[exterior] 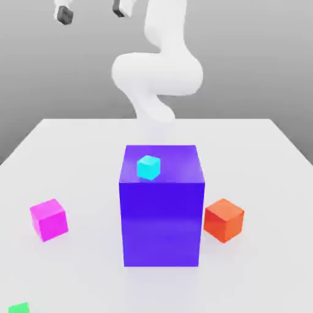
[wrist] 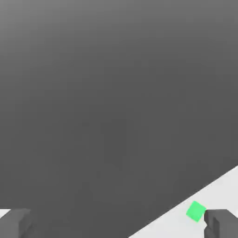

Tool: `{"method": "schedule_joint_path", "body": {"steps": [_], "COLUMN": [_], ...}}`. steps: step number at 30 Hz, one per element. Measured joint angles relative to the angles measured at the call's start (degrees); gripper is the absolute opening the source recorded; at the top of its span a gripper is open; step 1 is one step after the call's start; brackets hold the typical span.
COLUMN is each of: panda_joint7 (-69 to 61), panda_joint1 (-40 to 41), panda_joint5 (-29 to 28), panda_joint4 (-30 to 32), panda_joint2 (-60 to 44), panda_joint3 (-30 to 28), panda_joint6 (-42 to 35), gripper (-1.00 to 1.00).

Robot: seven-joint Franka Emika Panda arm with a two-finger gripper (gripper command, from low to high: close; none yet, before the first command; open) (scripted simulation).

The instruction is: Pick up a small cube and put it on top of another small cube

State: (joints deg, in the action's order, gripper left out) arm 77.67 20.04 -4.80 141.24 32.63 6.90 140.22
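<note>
The small magenta-pink cube (exterior: 49, 219) rests on the white table at the exterior view's left, near the front. An orange cube (exterior: 224, 220) of about the same size sits at the exterior view's right, beside the big blue-violet block (exterior: 161, 214). My gripper (exterior: 92, 11) hangs high above the table's far left, well away from every cube. Its two dark fingers (exterior: 63, 14) stand wide apart and hold nothing. In the hand view the fingertips (wrist: 222, 222) frame the picture's lower corners.
A tiny cyan cube (exterior: 148, 167) lies on top of the blue-violet block. A green cube (exterior: 19, 307) sits at the table's front left corner, and the green cube (wrist: 195, 211) also appears beside one fingertip. The white arm (exterior: 160, 67) rises behind the block.
</note>
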Motion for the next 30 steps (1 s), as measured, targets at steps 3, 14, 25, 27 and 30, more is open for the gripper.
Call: {"method": "schedule_joint_path", "body": {"steps": [3, 14, 25, 27, 30], "panda_joint7": [0.00, 19.16, 52.90, 58.13, 62.79], "panda_joint1": [0.00, 11.03, 27.23, 29.12, 30.14], "panda_joint5": [0.00, -1.59, -0.11, 1.68, 4.05], "panda_joint4": [0.00, 7.73, 17.89, 18.97, 19.01], "panda_joint2": [0.00, -5.98, -22.28, -26.74, -34.07], "panda_joint3": [0.00, 1.87, 0.94, -0.40, -2.12], "panda_joint6": [0.00, 5.00, 14.84, 17.55, 22.43], "gripper": [0.00, 0.00, 0.00, 0.00, 0.00]}}
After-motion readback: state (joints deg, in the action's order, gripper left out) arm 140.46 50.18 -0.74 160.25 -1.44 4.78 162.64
